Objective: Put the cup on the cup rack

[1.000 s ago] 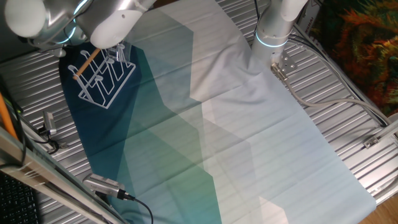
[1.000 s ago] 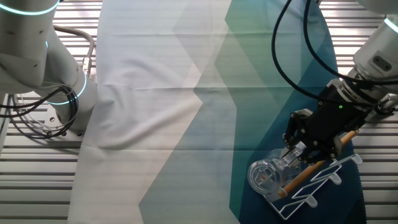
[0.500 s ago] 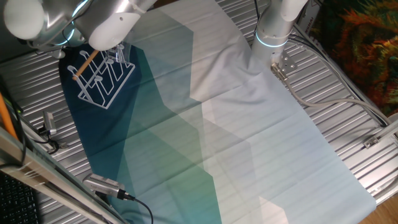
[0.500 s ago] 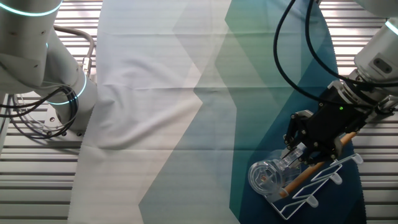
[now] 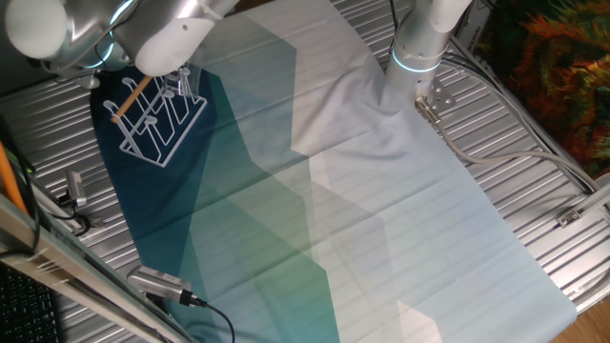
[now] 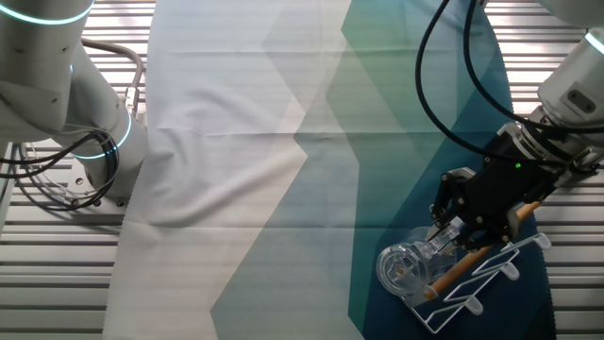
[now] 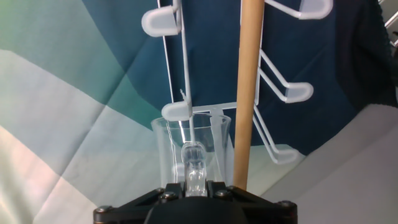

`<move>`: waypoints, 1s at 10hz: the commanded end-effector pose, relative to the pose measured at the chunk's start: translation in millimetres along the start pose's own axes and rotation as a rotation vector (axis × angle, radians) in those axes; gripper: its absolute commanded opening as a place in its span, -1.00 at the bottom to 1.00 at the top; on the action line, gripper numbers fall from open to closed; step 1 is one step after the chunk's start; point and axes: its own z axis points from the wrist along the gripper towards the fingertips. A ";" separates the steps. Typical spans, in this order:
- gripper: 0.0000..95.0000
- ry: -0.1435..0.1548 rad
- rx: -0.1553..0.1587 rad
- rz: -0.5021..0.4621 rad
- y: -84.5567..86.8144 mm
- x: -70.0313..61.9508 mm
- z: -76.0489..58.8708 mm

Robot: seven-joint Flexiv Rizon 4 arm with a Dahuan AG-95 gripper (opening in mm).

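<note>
The cup, clear glass, is held by its handle between my black fingers in the hand view. My gripper is shut on it. The white wire cup rack with its wooden rod lies just beyond; one white peg tip sits at the cup's rim. In the other fixed view my gripper holds the cup tilted at the near-left end of the rack. In the one fixed view the rack stands on the dark cloth, and my arm hides the gripper.
A teal, white and dark blue cloth covers the table. A second arm's base stands at the left with cables beside it. Ribbed metal table edge surrounds the cloth. A cable connector lies near the front edge.
</note>
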 end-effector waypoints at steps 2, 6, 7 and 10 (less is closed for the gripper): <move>-0.60 -0.002 -0.004 -0.008 0.5 -2.2 6.3; -0.20 -0.004 -0.007 -0.011 0.4 -2.2 6.1; -0.20 -0.005 -0.008 -0.011 0.4 -2.2 6.1; -0.20 -0.003 -0.019 -0.018 1.4 -0.7 4.7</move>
